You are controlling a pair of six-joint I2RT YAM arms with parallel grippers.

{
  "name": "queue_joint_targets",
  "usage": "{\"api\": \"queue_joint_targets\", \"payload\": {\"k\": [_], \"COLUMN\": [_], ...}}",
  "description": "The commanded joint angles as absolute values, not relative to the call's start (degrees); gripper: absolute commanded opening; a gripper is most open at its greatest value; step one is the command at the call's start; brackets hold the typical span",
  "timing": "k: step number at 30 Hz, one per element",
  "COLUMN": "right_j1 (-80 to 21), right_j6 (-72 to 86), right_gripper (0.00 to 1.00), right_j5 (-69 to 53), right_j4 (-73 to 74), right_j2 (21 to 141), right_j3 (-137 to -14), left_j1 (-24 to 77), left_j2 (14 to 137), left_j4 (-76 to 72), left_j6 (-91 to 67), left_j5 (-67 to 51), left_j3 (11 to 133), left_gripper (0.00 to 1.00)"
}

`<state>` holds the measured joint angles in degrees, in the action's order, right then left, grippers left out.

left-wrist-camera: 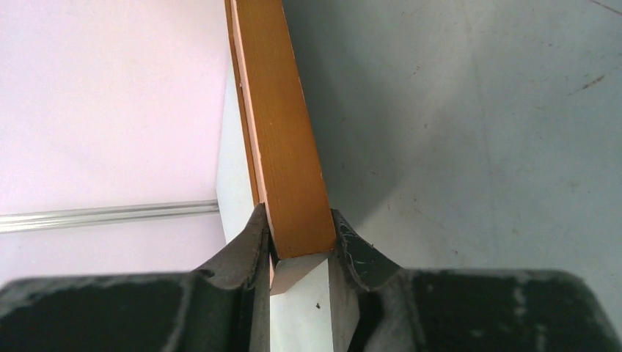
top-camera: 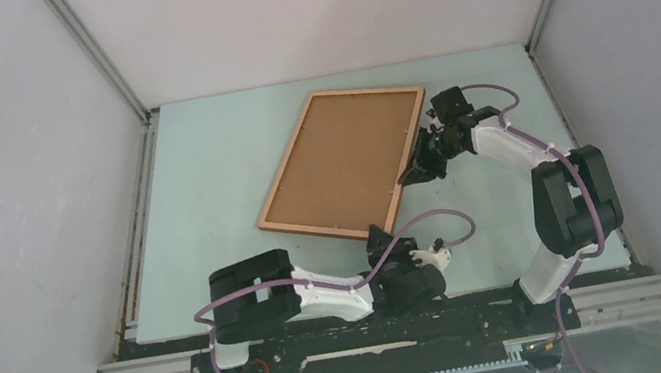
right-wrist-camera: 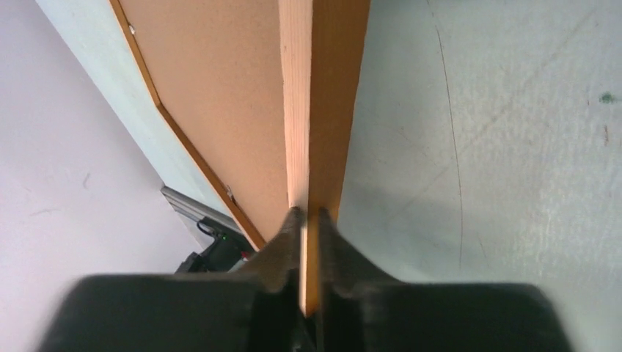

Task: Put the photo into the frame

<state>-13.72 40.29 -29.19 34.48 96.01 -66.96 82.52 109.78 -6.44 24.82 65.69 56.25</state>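
Wooden frame (top-camera: 412, 144), backing board (top-camera: 342, 159) inside, is clamped edgewise by left hand (left-wrist-camera: 301, 235) alone; only the left wrist view shows a white edge (left-wrist-camera: 232, 183) beside its fingers.

Left hand (top-camera: 378, 237) is clamped, both fingers (left-wrist-camera: 242, 253) pressed flat on a frame (left-wrist-camera: 286, 147) edge held between them; its arm (top-camera: 324, 294) lies folded low behind it. Right hand (top-camera: 408, 173) is at another edge, fingers (right-wrist-camera: 279, 246) nearly meeting, its forearm (top-camera: 512, 141) stretching back to a raised elbow (top-camera: 571, 192)
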Motion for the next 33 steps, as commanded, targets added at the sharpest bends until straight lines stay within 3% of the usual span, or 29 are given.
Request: {"api": "queue_joint_targets", "payload": {"k": [1,5,10,16,23,33], "right_j1": [-13.3,-12.6,-9.9,-3.5,-1.9,-1.7], "right_j6": [34.5,29.0,24.9,23.6,23.7,25.4], "right_gripper": [0.05,0.41,0.49,0.66,0.67,0.65], "right_j5": [-27.0,-20.5,-13.6,-17.0,-18.7,-22.3], "right_j4": [35.9,41.0,44.8,46.5,45.9,44.1], "right_j2": [92.3,87.8,80.0,75.3,72.3,73.9], "right_j3": [-71.5,-75.1,-77.8,-76.9,-74.6,-71.8], "left_j1": [82.4,82.5,82.2,79.3,74.4,70.9], "left_j2": [102.8,98.1,88.4,79.2,72.2,60.9], "left_j4": [-10.8,-5.6,2.5,9.4,12.4,12.5], "left_j6": [19.9,17.2,13.0,4.1,-4.6,-13.8], "left_j5": [69.3,66.8,58.4,43.6,32.9,34.6], "left_j3": [58.0,59.2,60.9,64.5,66.9,64.5], "left_gripper": [0.00,0.00,0.00,0.00,0.00,0.00]}}
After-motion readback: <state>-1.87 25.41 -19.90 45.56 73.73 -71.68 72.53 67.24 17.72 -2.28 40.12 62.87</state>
